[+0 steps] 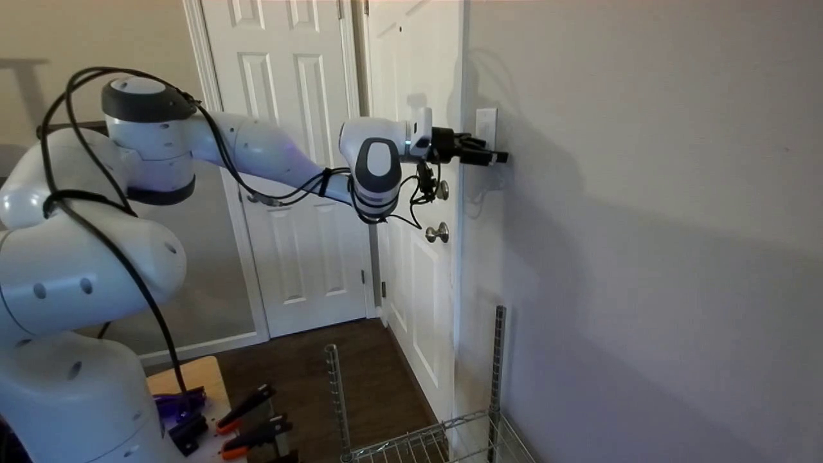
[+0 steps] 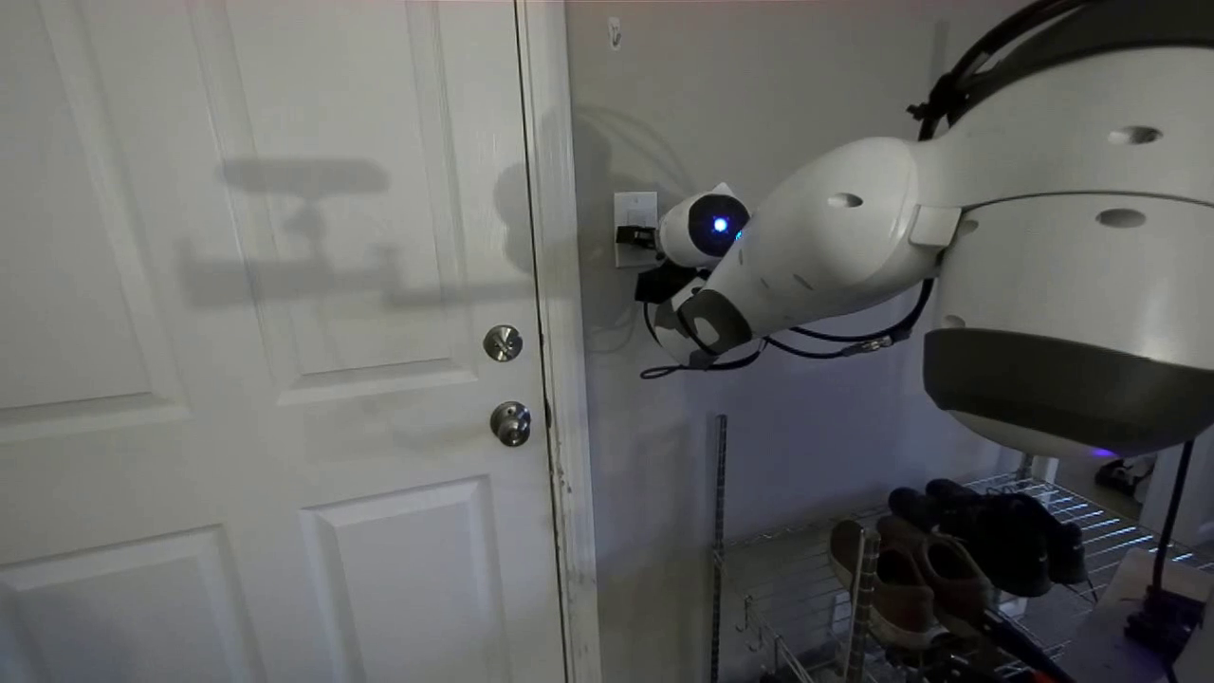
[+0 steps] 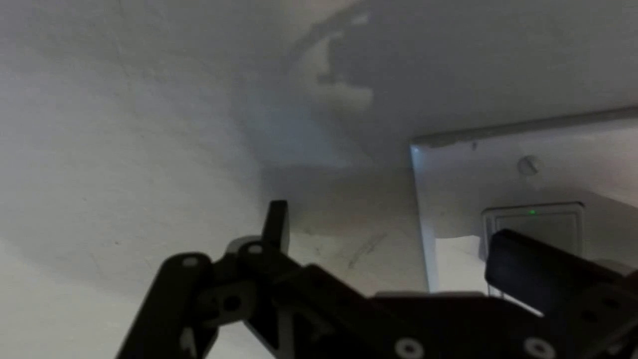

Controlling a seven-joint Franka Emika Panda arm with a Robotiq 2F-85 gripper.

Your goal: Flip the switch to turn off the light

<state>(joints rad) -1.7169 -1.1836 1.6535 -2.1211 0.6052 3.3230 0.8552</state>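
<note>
The black two-fingered gripper, fingers well apart, holding nothing, fronts the white rectangular wall switch plate, whose flat paddle, judged rigid, should need light fingertip pressure, not gripping, with the white panelled door just left.

Open wall past the gripper, obstacles below
Lower down in an exterior view, the door knob juts out and a post of the wire rack rises beside the wall. In the wrist view, one finger blocks part of the switch; the gap between the fingers lies free.
</note>
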